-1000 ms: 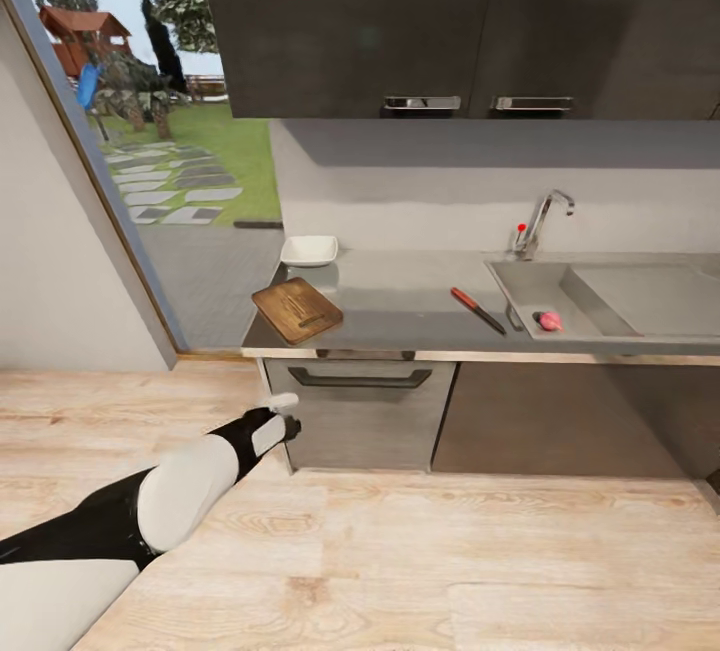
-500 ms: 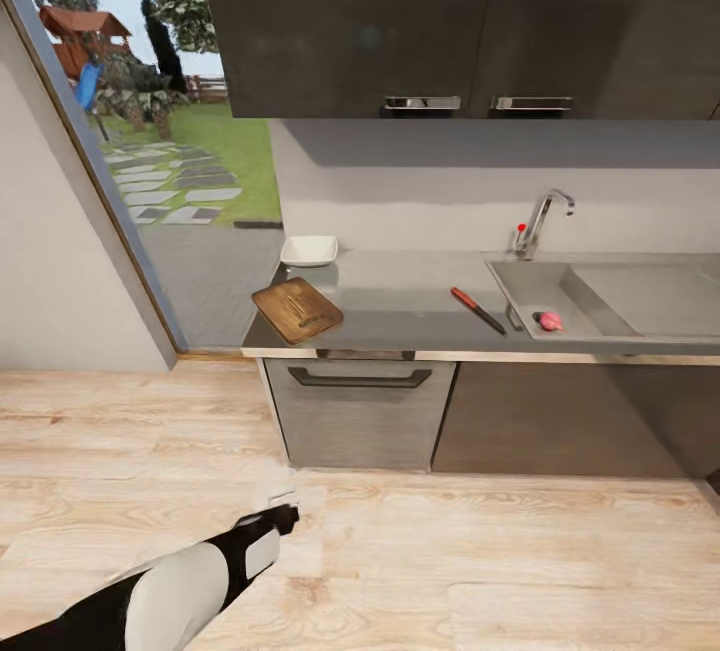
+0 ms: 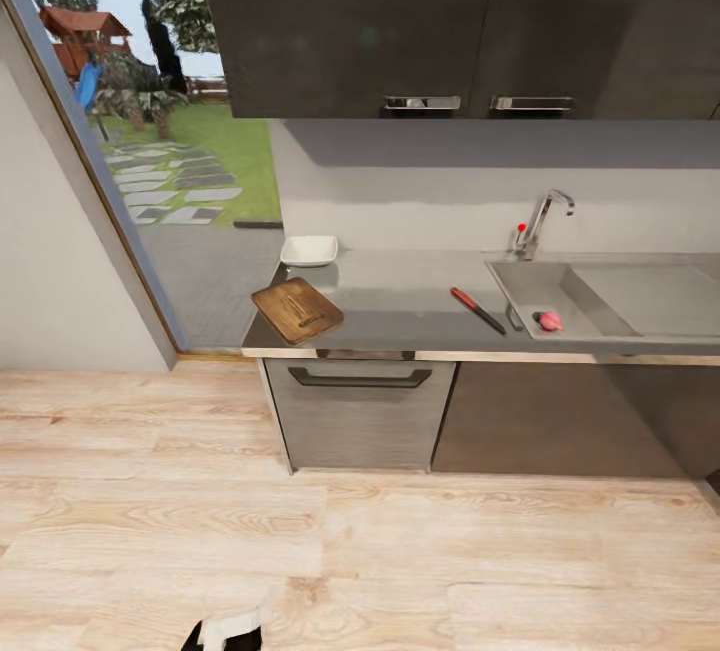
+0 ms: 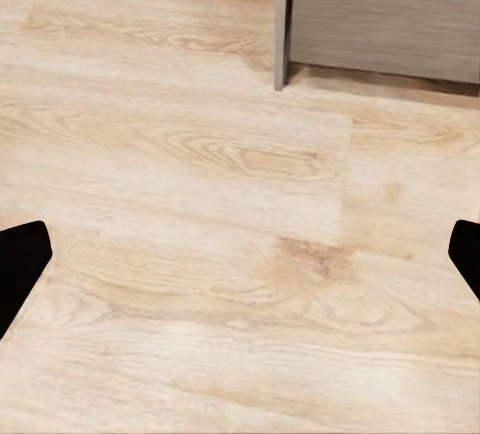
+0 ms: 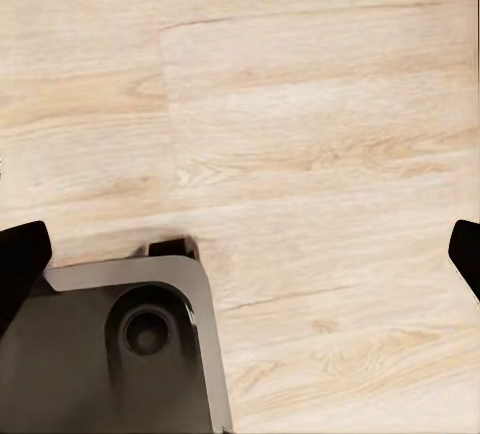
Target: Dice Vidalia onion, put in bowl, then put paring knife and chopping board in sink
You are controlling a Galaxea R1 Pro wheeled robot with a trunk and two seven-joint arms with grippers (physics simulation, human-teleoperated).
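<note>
The left arm has dropped out of the way; its claw [image 4: 240, 264] hangs spread wide and empty over the floor [image 3: 420, 551], as does the right claw [image 5: 240, 254]. The onion [image 3: 550, 321] waits in the sink [image 3: 640, 301], so no reach has begun.

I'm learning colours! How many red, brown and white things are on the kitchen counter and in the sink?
Red: 2, the paring knife handle and the Vidalia onion
Brown: 1, the chopping board
White: 1, the bowl
Total: 4
</note>
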